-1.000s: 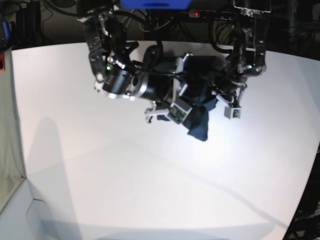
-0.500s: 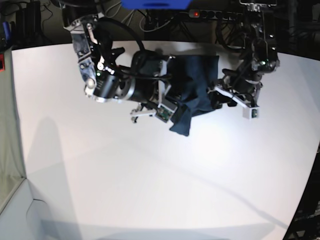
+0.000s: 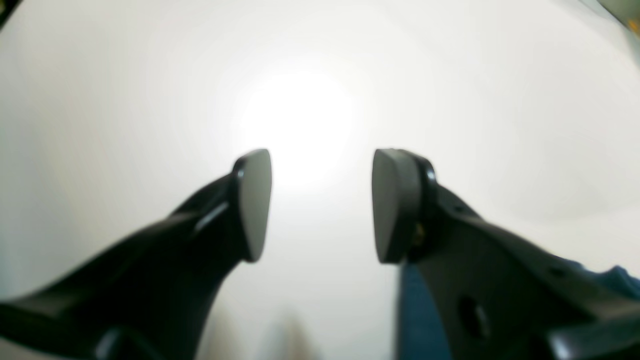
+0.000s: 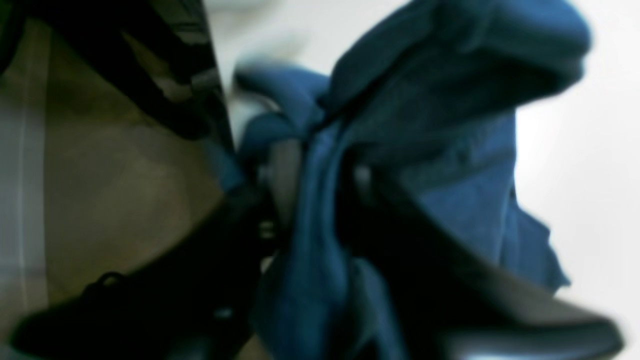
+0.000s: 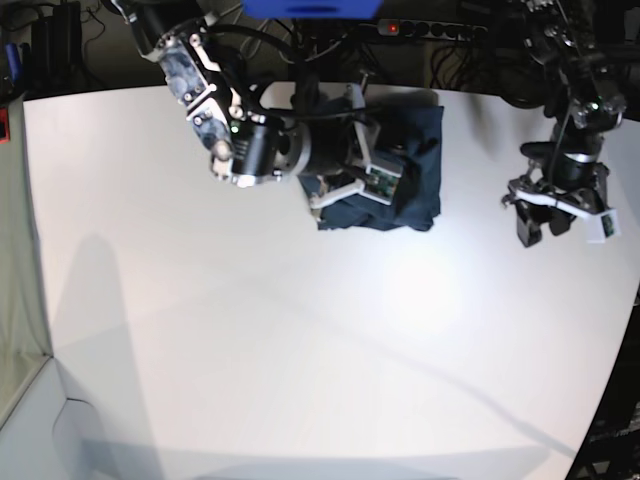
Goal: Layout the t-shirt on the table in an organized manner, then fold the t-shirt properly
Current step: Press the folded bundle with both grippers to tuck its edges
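- The left gripper [image 3: 320, 200] had its jaws spread wide with nothing between them; its two flat pads [image 3: 252, 200] faced each other over bare white bench [image 3: 150, 100].
- A strip of the navy t-shirt [image 3: 415, 320] showed just behind the right-hand pad in the left wrist view, below the jaws and not touching either pad.
- The right gripper [image 4: 320, 200] had blue cloth of the t-shirt [image 4: 450, 125] lying between its jaws and draped over one of them; the picture was too blurred to tell whether they pinched it or stood loose around it.
- In the base view the t-shirt [image 5: 405, 170] lay bunched in a rough rectangle near the far edge of the bench [image 5: 300, 350], with the right gripper [image 5: 360, 185] held well above the bench, over the shirt's left part.
- The left gripper [image 5: 555, 215] hung well apart from the t-shirt, off to the shirt's right side in the base view, above bare bench near the bench's curved edge.
- A grey-green panel [image 5: 15, 300] stood at the bench's left side, far from the t-shirt.
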